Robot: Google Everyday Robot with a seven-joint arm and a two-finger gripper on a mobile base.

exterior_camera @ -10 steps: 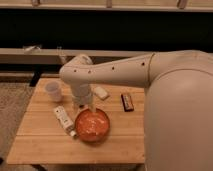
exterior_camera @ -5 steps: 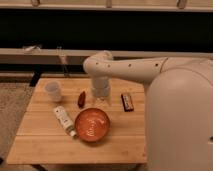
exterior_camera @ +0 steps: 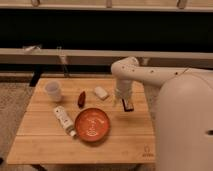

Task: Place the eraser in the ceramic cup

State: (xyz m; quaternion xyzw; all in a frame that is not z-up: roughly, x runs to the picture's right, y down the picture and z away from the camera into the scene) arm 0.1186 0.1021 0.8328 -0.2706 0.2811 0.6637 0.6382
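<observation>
**Stock Entry: Placement Not Yet Done**

Wooden bench (exterior_camera: 45,145): mark at front right corner, unreadable.
Orange bowl (exterior_camera: 92,124): front centre.
Labelled bottle (exterior_camera: 64,120): left of bowl, print illegible.
Ceramic cup (exterior_camera: 53,91): back left corner.
Gripper (exterior_camera: 123,102): over black bar (exterior_camera: 127,106) near right edge; partly open.
Eraser (exterior_camera: 101,92): back centre, lay ungrasped; pickup and drop both judged outstanding.

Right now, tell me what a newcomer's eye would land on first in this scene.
The big white robot arm fills the right side, with its gripper hanging low over the wooden table, right beside the black bar. Next comes the orange bowl at front centre. Behind it lies the small white eraser, with the ceramic cup further left.
</observation>
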